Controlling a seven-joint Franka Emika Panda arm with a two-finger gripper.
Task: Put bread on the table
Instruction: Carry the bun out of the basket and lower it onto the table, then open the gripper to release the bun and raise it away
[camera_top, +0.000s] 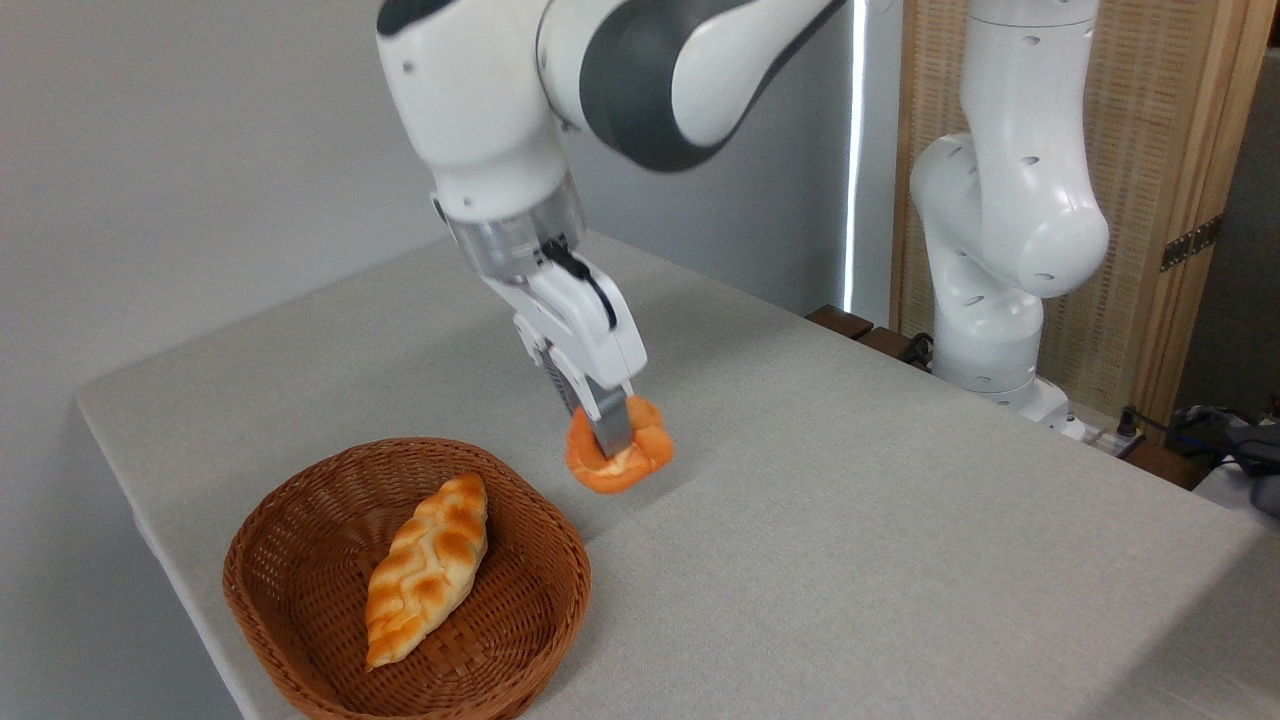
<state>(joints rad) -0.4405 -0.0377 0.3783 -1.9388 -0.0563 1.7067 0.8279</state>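
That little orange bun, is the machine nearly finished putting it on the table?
Nearly. The bun is already out of the basket, where only the braided loaf remains. The tool is clamped on it, several centimetres above the table. Left: lower it, let go and lift away.

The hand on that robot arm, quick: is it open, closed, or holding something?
Hand: closed on the small orange bread, holding it just past the wicker basket above the table.
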